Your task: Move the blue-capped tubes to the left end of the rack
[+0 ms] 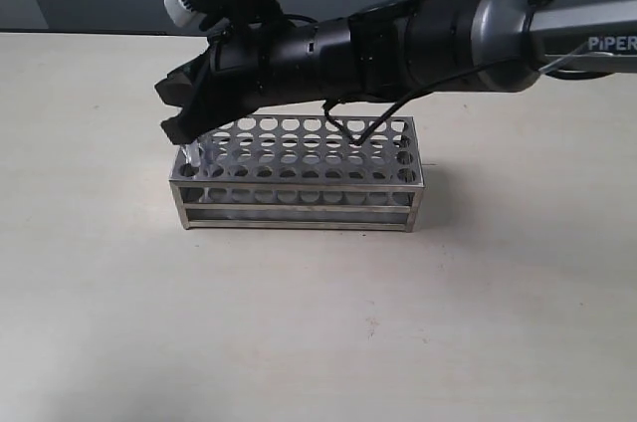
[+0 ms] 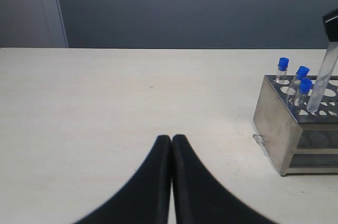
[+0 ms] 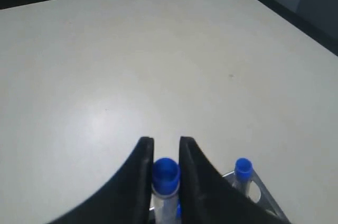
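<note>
pale beige tabletop [image 1: 299, 342], grey wall [image 2: 185, 7] behind. rack [image 1: 299, 178] sits mid-frame in the exterior view. three blue-capped tubes [image 2: 302, 76] stand at its near end, at the right edge of the left wrist view. a fourth tube [image 2: 322, 84] leans tilted into a hole beside them. right hand [image 3: 166, 147] pinches that tube at its cap. left hand [image 2: 171, 140] is pressed together, empty. judged: tubes are light, stiff, smooth and slip-prone, thin-walled; best held just under the cap. slim clear bodies, bright blue caps.
</note>
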Tool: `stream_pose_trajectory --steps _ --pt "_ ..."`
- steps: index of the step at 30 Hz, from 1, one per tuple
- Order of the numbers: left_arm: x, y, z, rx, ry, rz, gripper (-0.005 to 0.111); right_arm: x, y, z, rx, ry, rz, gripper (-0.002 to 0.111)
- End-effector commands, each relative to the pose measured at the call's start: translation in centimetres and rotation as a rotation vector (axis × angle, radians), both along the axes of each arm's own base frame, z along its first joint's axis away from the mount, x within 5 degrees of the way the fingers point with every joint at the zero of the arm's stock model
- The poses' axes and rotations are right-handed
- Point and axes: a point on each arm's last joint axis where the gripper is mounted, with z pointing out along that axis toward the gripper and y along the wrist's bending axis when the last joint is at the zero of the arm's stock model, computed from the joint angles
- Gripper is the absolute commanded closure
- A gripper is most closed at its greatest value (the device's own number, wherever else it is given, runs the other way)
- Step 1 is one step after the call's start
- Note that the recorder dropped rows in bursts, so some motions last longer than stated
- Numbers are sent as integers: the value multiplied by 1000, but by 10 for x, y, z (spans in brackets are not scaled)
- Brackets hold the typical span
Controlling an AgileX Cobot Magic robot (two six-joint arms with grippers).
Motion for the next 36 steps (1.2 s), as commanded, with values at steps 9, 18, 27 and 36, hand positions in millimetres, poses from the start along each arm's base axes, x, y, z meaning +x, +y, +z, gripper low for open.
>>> stream_pose_trajectory --steps 9,18,27,36 --pt "0 -1 2 -2 -13 -9 106 3 5 -37 -49 59 19 108" --pt "0 -1 2 -4 -11 -9 106 6 6 -58 -81 132 -23 67" --pt "0 -1 2 -4 -11 -9 106 2 2 -20 -21 121 -35 77" --pt "0 -1 2 -4 -11 -9 106 -2 -10 26 7 -6 -66 96"
